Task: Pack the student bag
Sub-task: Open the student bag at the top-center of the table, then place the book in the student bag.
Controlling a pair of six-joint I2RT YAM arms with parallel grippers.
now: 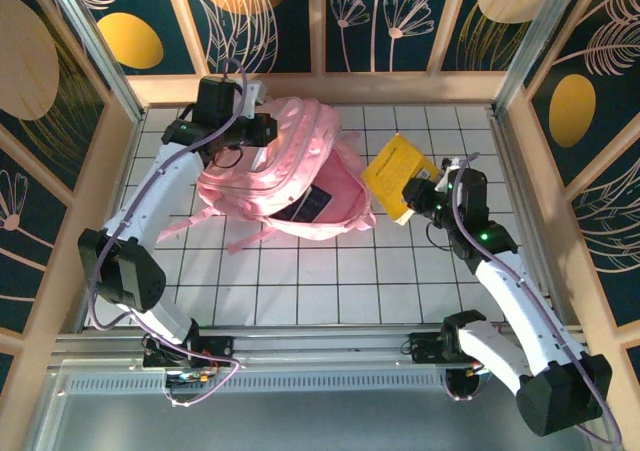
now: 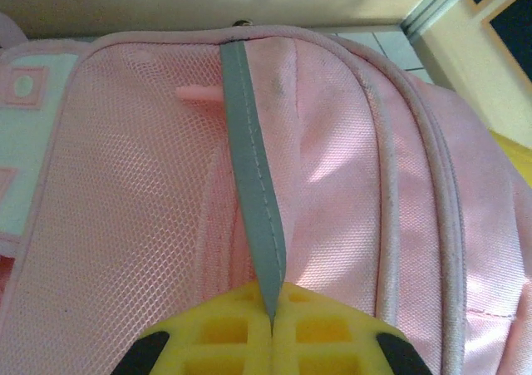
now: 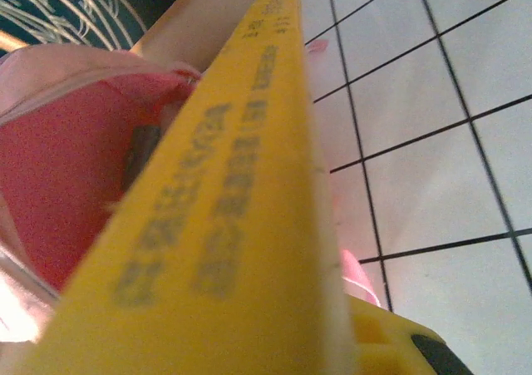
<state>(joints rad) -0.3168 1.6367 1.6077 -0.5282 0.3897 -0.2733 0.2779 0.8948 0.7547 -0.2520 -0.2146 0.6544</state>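
The student bag [image 1: 300, 161] lies on the white gridded table [image 1: 330, 281] in the upper middle of the overhead view. It is a soft, slumped pink pack with its mouth gaping toward the lower right, something dark inside, and its pink straps [image 1: 245, 238] trailing toward the lower left. The left wrist view shows pink mesh, piped seams and a grey strip [image 2: 256, 209] running down its middle.

The left arm reaches up along the left side and bends in over the bag's upper-left edge. Its left end effector [image 2: 272, 329] is clenched on the grey strip. The right arm stretches up from the lower right, and its right end effector [image 1: 418, 193] is grasping a yellow book [image 1: 392, 163] just right of the bag's mouth.
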